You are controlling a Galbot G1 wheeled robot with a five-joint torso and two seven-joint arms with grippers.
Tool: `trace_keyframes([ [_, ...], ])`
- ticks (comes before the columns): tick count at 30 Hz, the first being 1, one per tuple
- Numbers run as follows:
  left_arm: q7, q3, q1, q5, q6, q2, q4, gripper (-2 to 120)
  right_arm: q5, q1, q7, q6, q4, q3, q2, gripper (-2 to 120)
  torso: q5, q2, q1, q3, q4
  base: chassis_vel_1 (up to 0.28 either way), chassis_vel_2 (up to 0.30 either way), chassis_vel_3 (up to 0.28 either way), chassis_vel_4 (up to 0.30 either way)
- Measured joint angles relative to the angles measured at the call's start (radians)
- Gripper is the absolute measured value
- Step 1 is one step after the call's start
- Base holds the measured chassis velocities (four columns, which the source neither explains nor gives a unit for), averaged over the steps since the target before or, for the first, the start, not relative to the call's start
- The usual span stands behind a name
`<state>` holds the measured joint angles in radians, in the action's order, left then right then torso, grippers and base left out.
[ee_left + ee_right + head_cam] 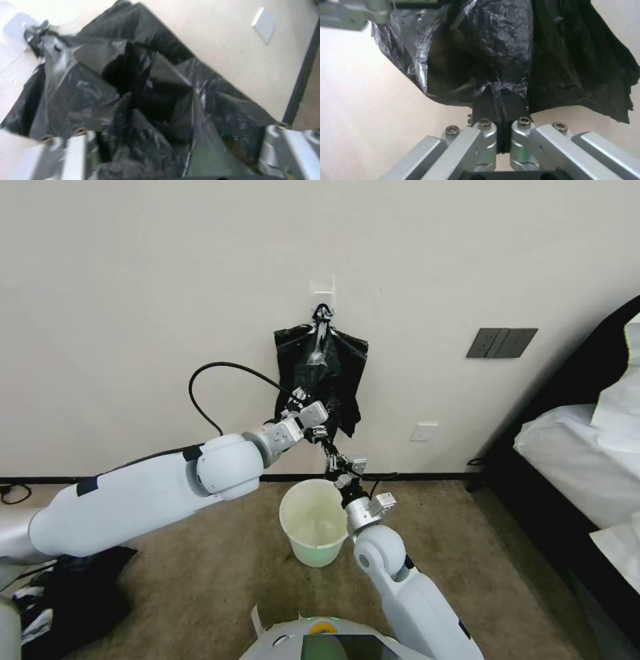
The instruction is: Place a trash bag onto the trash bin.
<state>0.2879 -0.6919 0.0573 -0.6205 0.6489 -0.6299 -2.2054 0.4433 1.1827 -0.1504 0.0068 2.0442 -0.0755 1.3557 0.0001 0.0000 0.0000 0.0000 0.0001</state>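
Black, thin plastic film: the trash bag [320, 373] hangs from a wall hook, above the cream trash bin [313, 521] on the carpet. Right tool [500, 100] is clenched on its lower edge. Left tool [173, 150] seems released around the film. Light, limp, slippery; a bunched edge grips best.

You have one cream-white trash bin [313, 523] on the carpet and one bundle of black bags [320, 373] hanging on the wall. Two grippers are raised at that bundle, a left gripper [308, 415] and a right gripper [331, 452]. One black heap [73, 593] lies on the floor.
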Motion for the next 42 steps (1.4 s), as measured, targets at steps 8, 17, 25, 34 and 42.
trace_keyframes([
  [8, 0.035, 0.036, -0.017, -0.011, -0.002, 0.0, 0.008, 37, 0.002, -0.003, 0.0, 0.001, -0.003, 0.005, -0.005, 0, -0.0001, 0.0, 0.0, 0.0, -0.0001, 0.0, 0.0, 0.0, 0.0],
  [17, 0.041, 0.067, -0.029, -0.018, -0.012, 0.016, 0.014, 5, 0.003, -0.004, 0.001, 0.002, -0.003, 0.012, -0.009, 0, -0.0001, 0.0, 0.0, 0.0, -0.0002, 0.0, 0.0, 0.0, 0.0],
  [25, 0.045, 0.224, -0.179, -0.072, -0.147, 0.047, -0.004, 0, 0.009, 0.003, -0.001, -0.007, 0.036, 0.001, -0.025, 0, -0.0001, 0.0, 0.0, 0.0, 0.0, 0.0, 0.0, 0.0, 0.0],
  [34, 0.05, 0.496, -0.43, -0.209, -0.4, 0.065, -0.02, 0, 0.005, 0.069, -0.028, -0.053, 0.157, -0.029, -0.085, 27, -0.0001, 0.0, 0.0, 0.0, -0.0001, 0.0, 0.0, 0.0, 0.0],
  [42, 0.027, 0.696, -0.603, -0.331, -0.542, 0.067, -0.007, 0, 0.099, 0.106, -0.084, -0.096, 0.277, -0.091, -0.148, 55, -0.0001, 0.0, 0.0, 0.0, 0.0, 0.0, 0.0, 0.0, 0.0],
])
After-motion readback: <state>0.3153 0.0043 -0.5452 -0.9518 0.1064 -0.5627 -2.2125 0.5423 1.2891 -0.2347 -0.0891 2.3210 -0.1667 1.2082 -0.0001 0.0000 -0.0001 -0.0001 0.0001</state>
